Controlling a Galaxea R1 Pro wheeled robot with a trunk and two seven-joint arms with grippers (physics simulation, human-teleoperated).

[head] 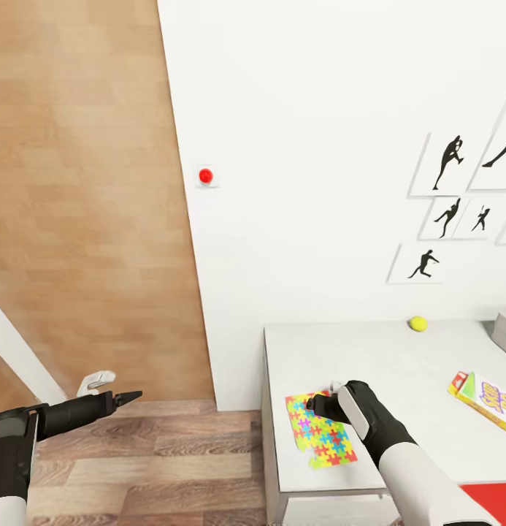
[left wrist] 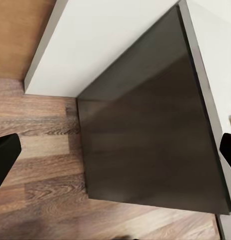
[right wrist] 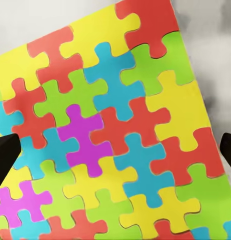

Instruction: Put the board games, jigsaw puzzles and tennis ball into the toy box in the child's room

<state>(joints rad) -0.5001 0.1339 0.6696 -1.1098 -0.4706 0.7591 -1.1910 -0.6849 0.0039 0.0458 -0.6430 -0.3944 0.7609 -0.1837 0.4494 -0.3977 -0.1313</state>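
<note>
The light-grey table [head: 428,380] carries everything this step needs, and the step in hand looks like picking up the jigsaw puzzle [head: 322,429], which lies flat near the table's front left corner. The right gripper [head: 315,405] hangs directly over the puzzle's upper edge; in the right wrist view the coloured pieces [right wrist: 115,130] spread across the whole space between the two dark fingertips [right wrist: 5,157], which stand wide apart, so the fingers are open and hold nothing.

A thin flat sheet gives the fingers no side to close on from straight above. The better way is probably to bring one finger past the puzzle's edge nearest the table's rim, slide the sheet until that edge overhangs, then pinch it above and below.

A yellow-and-green board game [head: 490,398] lies well off to the far side of the fingers, and the tennis ball [head: 418,324] sits beyond them near the wall; neither is in the way.

The left gripper [head: 125,399] is held out over the wood floor, well apart from the table; its fingers stand wide apart, empty.
</note>
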